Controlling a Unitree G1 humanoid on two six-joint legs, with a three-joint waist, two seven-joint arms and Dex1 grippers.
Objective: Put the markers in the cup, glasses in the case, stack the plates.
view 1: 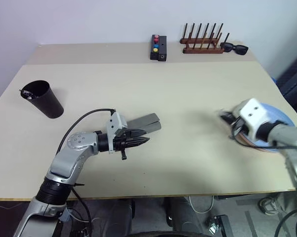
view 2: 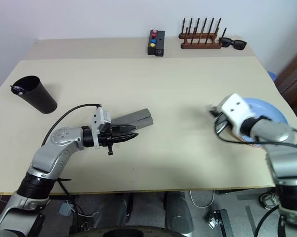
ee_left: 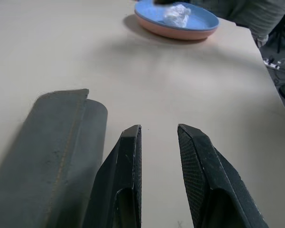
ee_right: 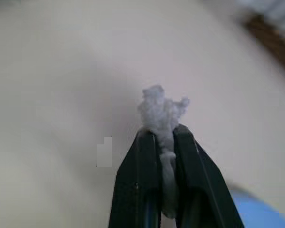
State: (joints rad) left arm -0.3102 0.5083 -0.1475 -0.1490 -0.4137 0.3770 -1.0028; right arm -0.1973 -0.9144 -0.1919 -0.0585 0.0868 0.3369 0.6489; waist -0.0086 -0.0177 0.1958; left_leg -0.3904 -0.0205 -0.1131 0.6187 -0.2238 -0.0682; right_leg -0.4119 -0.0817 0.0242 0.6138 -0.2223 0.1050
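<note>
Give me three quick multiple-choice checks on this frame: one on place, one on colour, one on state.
1. Where is the closed grey hard-shell case?
A. Beside the left gripper
B. Hanging off the far edge
C. On the floor

2. What colour is the upper round plastic plate of the stack?
A. Pink
B. Light blue
C. Green

3. What state is the right gripper in?
A. Open, empty
B. Shut on a white crumpled wad
C. Shut, empty

Key: 1 A, the case lies right alongside the open fingers. 2 B, the blue plate sits on the pink plate. 3 B, the wad sticks out from between the closed fingers.
</note>
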